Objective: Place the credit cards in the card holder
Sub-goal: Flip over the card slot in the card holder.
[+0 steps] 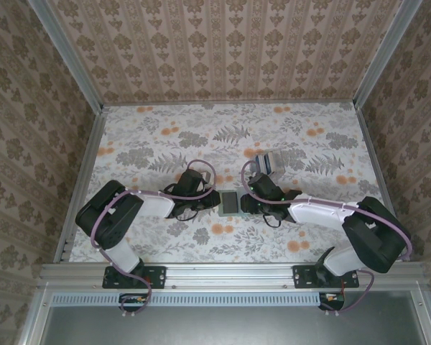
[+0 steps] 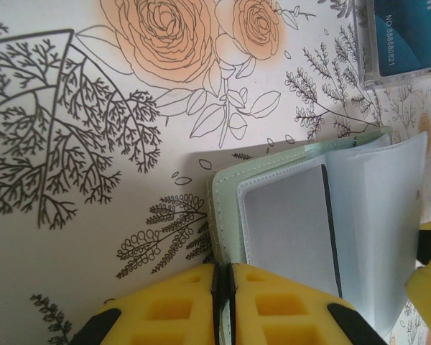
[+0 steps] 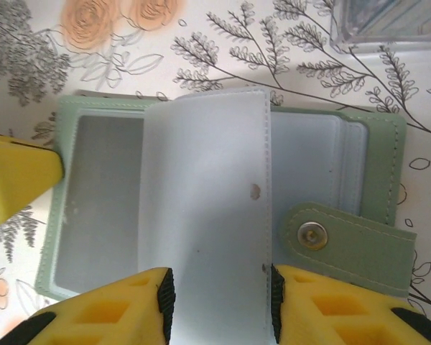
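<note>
Card holder [image 3: 373, 158] open — left hand [image 2: 223, 291] pinching it.

This looks like a robot test cell dressed up as a home. Bare aluminium posts [image 1: 72, 61] frame it, and panels of damask wallpaper [image 1: 230, 50] stand beyond the left hand [image 1: 210, 195] and the right hand [image 1: 247, 203] and out to either side. The counter [image 1: 151, 136] beneath them wears a floral print. Behind them, a metal rail [image 1: 230, 273] carries both robot arms [image 1: 323, 210].

Matt stitched leather-look card holder [image 3: 388, 172], frosted plastic sleeves [image 3: 208, 187] (shiny metal snap [image 3: 314, 235]), matt printed cloth [image 2: 57, 273]
</note>
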`<state>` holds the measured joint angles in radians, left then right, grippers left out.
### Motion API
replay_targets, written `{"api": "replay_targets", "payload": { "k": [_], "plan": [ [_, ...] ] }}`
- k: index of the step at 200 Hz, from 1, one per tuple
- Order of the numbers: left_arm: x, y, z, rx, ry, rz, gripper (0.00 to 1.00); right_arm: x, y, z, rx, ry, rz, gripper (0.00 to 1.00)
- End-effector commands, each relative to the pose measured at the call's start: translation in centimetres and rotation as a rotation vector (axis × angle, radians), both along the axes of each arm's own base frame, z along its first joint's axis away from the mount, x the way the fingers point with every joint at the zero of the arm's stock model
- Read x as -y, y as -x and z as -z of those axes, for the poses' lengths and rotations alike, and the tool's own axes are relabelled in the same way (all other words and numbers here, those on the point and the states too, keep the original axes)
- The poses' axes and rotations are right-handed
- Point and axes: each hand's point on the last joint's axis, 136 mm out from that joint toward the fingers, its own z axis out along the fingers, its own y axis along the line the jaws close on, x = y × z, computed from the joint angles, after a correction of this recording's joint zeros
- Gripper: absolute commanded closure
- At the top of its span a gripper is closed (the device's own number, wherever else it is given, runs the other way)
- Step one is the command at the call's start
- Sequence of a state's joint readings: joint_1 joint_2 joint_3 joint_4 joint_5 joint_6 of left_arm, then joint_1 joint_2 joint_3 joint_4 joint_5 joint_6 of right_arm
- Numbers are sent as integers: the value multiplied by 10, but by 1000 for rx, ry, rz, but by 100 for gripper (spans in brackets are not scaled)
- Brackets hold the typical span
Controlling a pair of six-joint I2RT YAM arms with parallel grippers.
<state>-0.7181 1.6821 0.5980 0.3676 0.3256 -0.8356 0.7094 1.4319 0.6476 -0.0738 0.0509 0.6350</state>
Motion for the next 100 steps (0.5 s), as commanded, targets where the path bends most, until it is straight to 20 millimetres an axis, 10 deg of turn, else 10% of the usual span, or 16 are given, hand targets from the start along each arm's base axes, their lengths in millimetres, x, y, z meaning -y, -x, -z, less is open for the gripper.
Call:
{"api": "replay_targets", "payload": {
  "k": [1, 100],
  "plan": [
    [-42, 41, 66, -193, -218, -16, 86, -8, 2, -7, 10, -62, -18, 57],
    [-49, 42, 66, -187, -174, -53, 79, -64, 13, -13, -25, -327, -158, 54]
  ]
}}
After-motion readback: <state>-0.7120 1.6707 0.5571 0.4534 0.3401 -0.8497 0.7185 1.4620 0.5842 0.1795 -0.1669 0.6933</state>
